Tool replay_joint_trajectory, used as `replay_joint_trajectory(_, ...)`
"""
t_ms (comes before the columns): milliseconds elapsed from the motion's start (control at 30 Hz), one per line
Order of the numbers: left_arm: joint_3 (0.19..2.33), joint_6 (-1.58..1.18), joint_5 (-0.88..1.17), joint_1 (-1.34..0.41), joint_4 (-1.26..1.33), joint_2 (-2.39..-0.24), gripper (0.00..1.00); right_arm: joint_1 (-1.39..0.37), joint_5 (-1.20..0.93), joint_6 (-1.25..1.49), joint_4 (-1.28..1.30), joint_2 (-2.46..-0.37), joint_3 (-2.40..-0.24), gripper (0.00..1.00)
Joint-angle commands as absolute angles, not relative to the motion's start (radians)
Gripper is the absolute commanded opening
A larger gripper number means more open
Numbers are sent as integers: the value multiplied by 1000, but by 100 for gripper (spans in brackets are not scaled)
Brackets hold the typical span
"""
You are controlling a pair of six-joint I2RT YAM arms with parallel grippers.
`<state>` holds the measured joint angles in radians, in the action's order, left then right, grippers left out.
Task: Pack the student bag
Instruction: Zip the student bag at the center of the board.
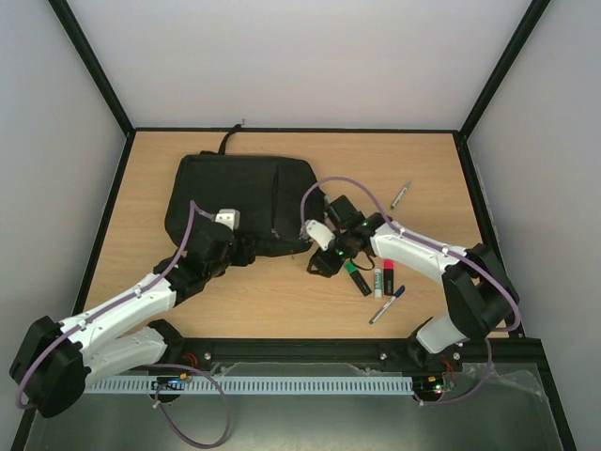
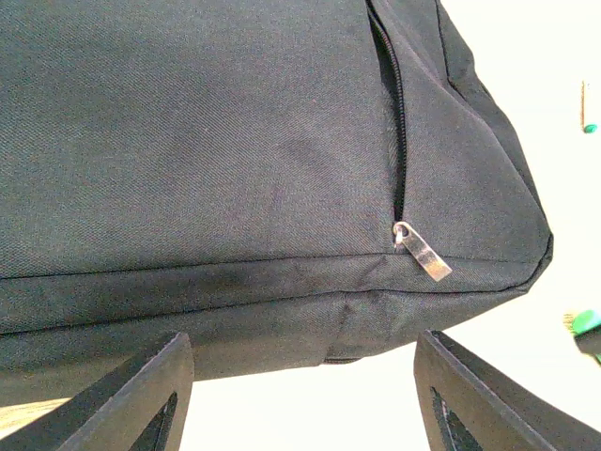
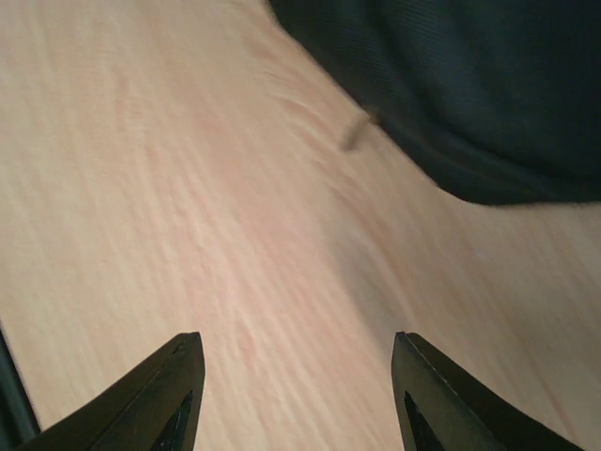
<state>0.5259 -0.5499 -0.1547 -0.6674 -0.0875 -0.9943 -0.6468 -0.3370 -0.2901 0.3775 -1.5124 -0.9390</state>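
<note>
- Jaws spread, empty, on left gripper (image 2: 300,343), facing bag (image 1: 239,202) near zip pull (image 2: 423,252).
- Spread and empty too on right gripper (image 3: 296,343), over bare table (image 1: 423,169) by bag's corner.
- Bag flat, left of table's centre.

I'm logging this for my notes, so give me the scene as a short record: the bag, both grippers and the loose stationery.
bag: student bag, black, lying flat on the table
zipper pull: silver, near the bag's near edge
left gripper: open, empty, facing the bag's near edge
right gripper: open, empty, over bare wood by the bag's corner
loose items: pens and markers on the table right of the bag, not yet packed
</note>
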Motion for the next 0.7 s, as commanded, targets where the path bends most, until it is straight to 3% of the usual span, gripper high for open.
replay_joint_trajectory(0, 543, -557, -191, -676, -116, -973, 67, -764, -297, -214, 298, -1517, -923, 56)
replay_joint_trajectory(100, 551, -567, -200, -685, -133, -967, 67, -833, -109, -81, 230, -1562, -950, 52)
replay_joint_trajectory(233, 556, -574, -212, -698, -144, -964, 67, -878, 18, 42, 207, -1645, -998, 39)
replay_joint_trajectory(667, 551, -581, -227, -702, -140, -982, 67, -913, 105, 197, 147, -1767, -1042, 44)
